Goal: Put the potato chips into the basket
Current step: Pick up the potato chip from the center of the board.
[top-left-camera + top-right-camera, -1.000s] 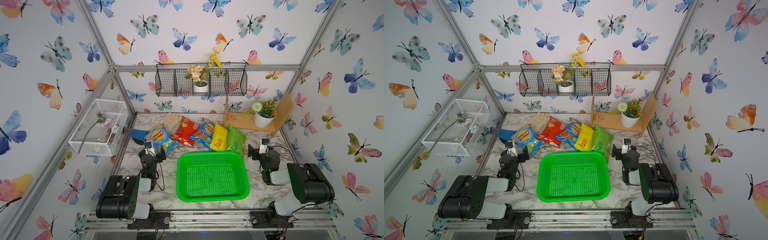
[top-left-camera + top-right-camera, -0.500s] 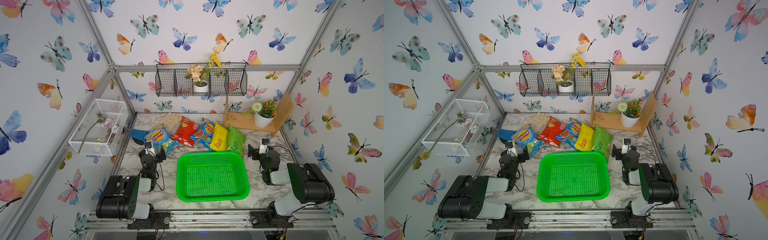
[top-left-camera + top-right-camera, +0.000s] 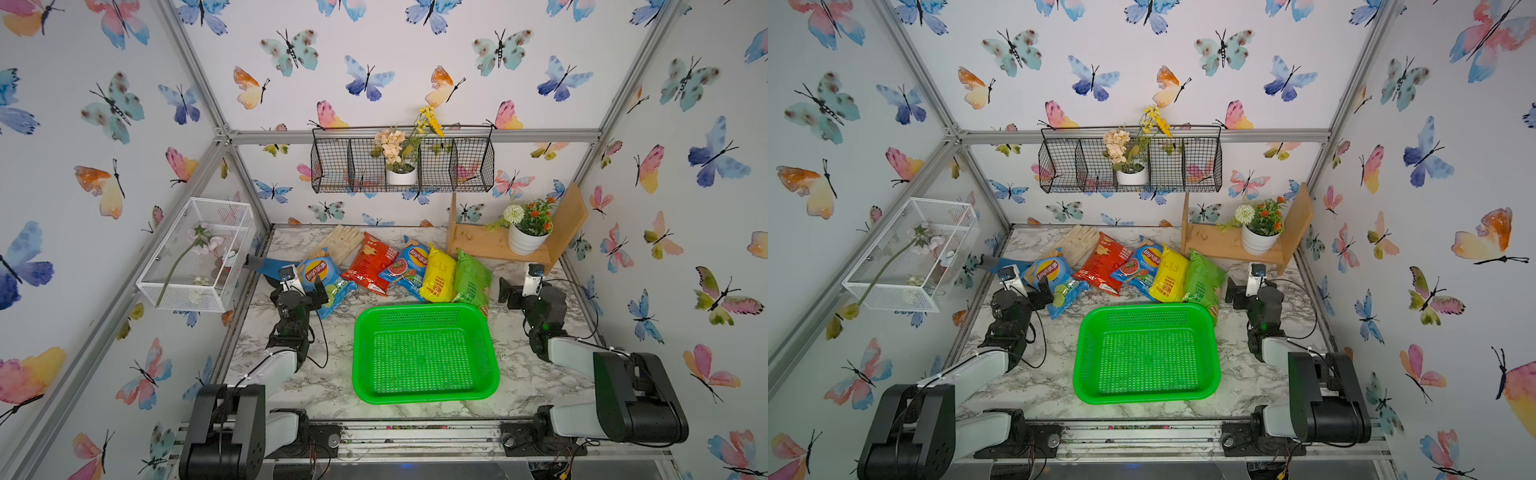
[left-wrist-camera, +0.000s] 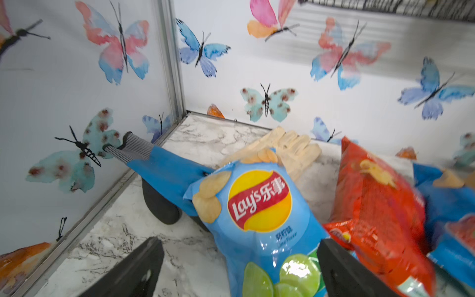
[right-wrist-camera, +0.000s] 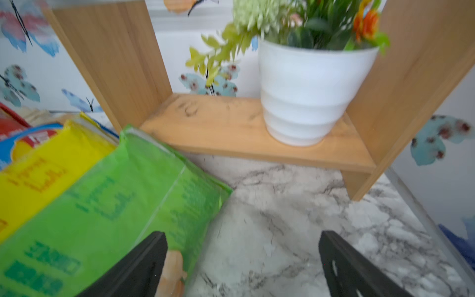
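My left hand is spread wide and holds nothing. The near end of the blue chip bag lies below its fingers, not pinched. My right hand is spread wide too, empty, just beside the green chip bag. Both hands have risen a little in the last moment. All five bags lie on the worktop behind the basket, which has no bag in it. I think the job has not really started.

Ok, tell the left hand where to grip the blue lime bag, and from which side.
Probably the lime-printed near end of the blue lime bag, from the robot's side: that end points at the open left hand, while the far end lies on the blue glove and the red bag crowds one edge.
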`<state>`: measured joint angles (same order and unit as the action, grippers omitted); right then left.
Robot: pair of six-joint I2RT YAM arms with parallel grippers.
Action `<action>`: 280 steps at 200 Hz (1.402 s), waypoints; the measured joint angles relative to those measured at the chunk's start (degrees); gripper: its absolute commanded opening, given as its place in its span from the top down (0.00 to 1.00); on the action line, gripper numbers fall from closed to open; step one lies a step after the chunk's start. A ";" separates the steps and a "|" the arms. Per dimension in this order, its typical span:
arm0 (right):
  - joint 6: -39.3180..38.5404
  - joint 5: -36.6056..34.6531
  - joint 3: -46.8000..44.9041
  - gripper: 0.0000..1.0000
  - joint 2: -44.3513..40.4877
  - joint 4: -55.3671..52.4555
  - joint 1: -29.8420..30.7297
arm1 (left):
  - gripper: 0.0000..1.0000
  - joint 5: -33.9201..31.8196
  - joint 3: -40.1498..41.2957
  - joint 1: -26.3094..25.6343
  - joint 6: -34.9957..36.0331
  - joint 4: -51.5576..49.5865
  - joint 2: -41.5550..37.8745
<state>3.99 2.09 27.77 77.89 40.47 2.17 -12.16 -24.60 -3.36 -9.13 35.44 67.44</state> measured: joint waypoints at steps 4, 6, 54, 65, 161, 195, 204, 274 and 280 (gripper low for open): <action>0.74 -0.22 2.05 0.02 -0.61 -2.78 0.00 | 0.01 -0.17 -0.70 0.00 -0.90 -1.55 -1.33; 1.22 -0.35 3.13 0.02 -0.92 -4.15 0.00 | 0.01 -0.35 -1.27 0.00 -1.75 -2.89 -2.40; 13.00 3.37 15.80 0.16 -7.45 -30.51 -0.11 | 0.11 0.31 -10.97 -0.02 -18.64 -29.64 -12.90; 14.93 6.73 17.11 0.24 -8.33 -35.23 -0.26 | 0.21 3.43 -12.61 0.02 -20.94 -34.47 -14.71; 20.31 18.97 25.40 0.46 -12.37 -60.30 6.84 | 0.26 19.30 -10.86 -23.61 -33.86 -57.13 -31.93; 18.97 16.55 31.06 0.46 -6.36 -65.53 14.93 | 0.26 20.02 -13.27 -30.14 -34.27 -58.99 -28.94; 18.73 15.26 32.37 0.46 -4.72 -66.40 17.09 | 0.26 20.02 -14.25 -31.65 -34.25 -59.12 -27.50; 17.88 0.22 39.39 0.44 6.01 -74.47 28.35 | 0.24 19.04 -16.09 -39.06 -35.04 -59.30 -21.75; 17.99 -0.96 39.52 0.44 6.43 -74.88 28.85 | 0.24 18.88 -16.09 -39.39 -35.08 -59.30 -21.66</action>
<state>21.98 1.13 67.29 84.31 -34.41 31.03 6.72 -40.69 -42.74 -44.21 -23.86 45.78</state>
